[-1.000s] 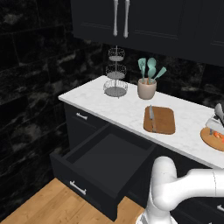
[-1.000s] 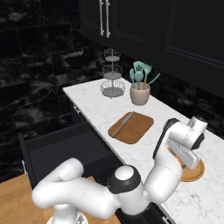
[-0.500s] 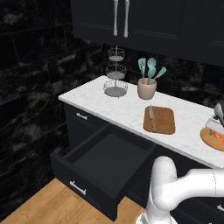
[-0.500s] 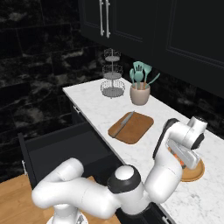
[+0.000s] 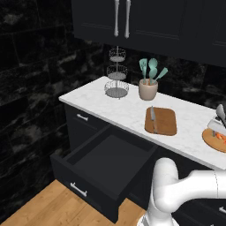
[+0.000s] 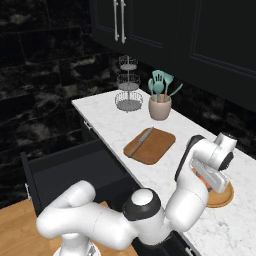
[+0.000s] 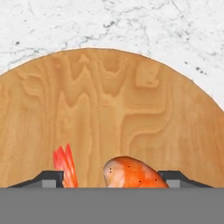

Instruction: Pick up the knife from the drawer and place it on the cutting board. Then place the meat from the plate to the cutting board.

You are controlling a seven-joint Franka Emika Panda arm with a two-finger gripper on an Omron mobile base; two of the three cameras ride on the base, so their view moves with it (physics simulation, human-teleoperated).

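Meat (image 7: 133, 173) sits on the plate (image 7: 109, 109), low between my gripper (image 7: 112, 178) tips — the fingers (image 7: 52, 177) stand spread either side of it, not yet pinching. Knife (image 5: 152, 119) already lies on the board (image 5: 164, 122); the drawer (image 5: 103, 161) hangs open. I judge the second step is in hand: grasping the meat. Next move calls for closing squarely on the lump, lifting clear of the plate, then carrying it across to the board — clear of the blade.

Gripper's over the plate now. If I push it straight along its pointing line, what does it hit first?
Most likely the meat, which lies between the fingertips of the gripper, with the plate right beneath. How far remains is unclear.
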